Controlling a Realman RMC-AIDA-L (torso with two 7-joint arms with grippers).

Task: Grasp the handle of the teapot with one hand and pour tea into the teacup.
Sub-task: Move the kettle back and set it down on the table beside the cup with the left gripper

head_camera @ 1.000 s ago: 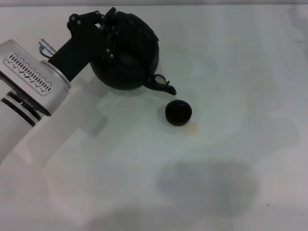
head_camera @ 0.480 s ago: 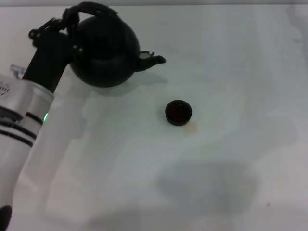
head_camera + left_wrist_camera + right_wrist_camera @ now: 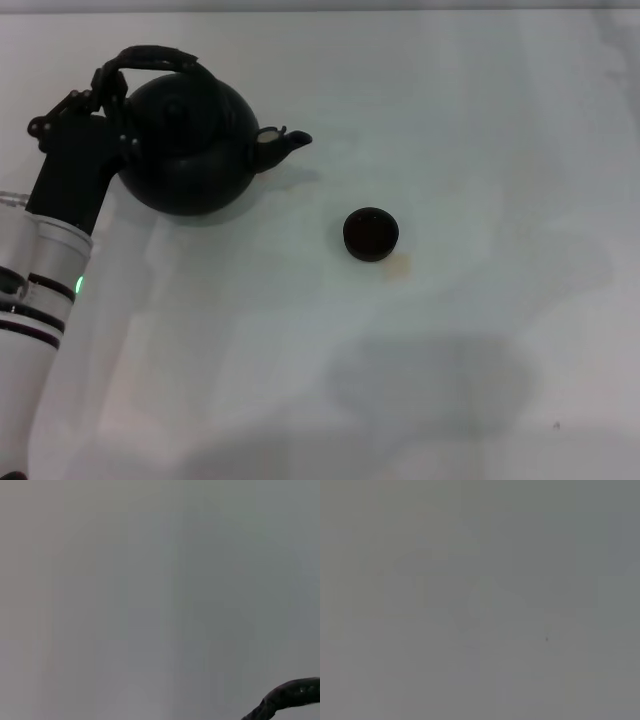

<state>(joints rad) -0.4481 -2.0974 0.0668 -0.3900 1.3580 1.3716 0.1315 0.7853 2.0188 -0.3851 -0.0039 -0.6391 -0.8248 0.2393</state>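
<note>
The round black teapot (image 3: 190, 155) stands upright at the far left of the white table, its spout (image 3: 285, 145) pointing right toward the teacup. My left gripper (image 3: 103, 88) is shut on the left end of the arched black handle (image 3: 150, 56), and its black hand and silver arm reach up from the lower left. The small dark teacup (image 3: 371, 233) sits alone on the table, well right of the spout and nearer to me. A curved piece of the handle (image 3: 292, 694) shows in the left wrist view. The right gripper is out of view.
A small yellowish stain (image 3: 400, 265) lies just beside the teacup. A broad grey shadow (image 3: 430, 385) falls on the white table (image 3: 500, 120) in front of me.
The teapot has swung back from tilted over the teacup to upright. With my left gripper it has moved left and lower, away from the cup. The teacup has not moved.
</note>
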